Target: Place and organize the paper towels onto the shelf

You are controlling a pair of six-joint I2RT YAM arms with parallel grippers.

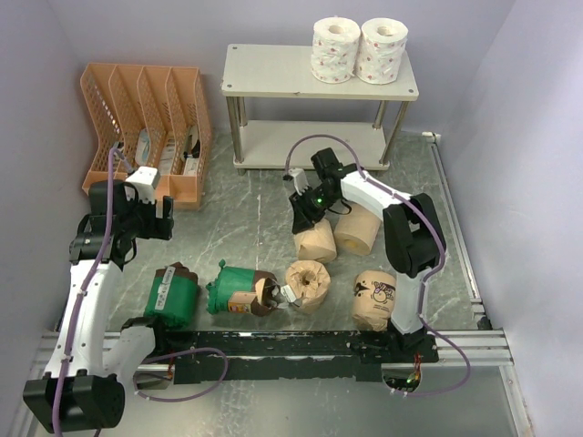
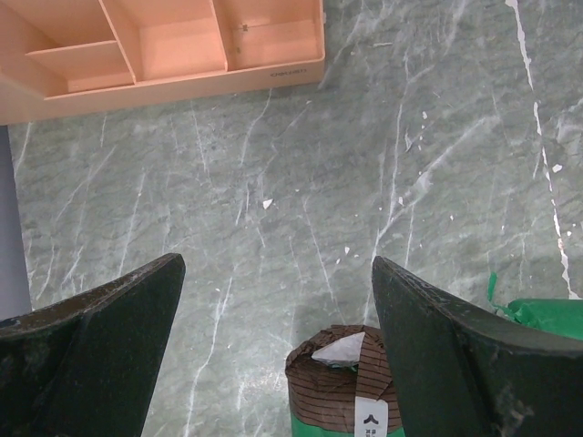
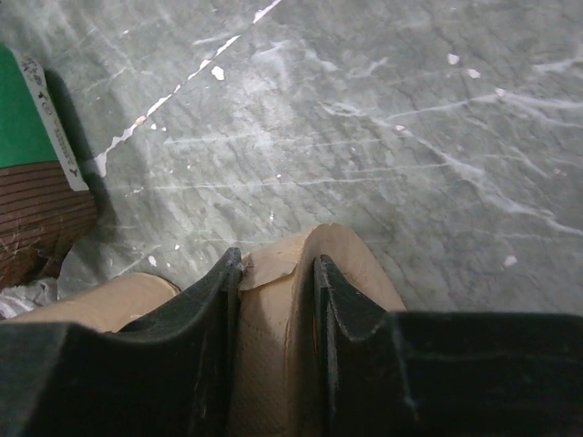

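Right claw (image 3: 278,273) pinches one wall of a tan roll (image 1: 316,240) on the bench (image 1: 264,196), short of the shelf (image 1: 273,68) — so thin a hold could crush the paper or let it swing loose on the lift. Left claw (image 2: 278,264) hangs wide open above a green-wrapped roll (image 2: 342,387); how deep the right's grip reaches is hidden.
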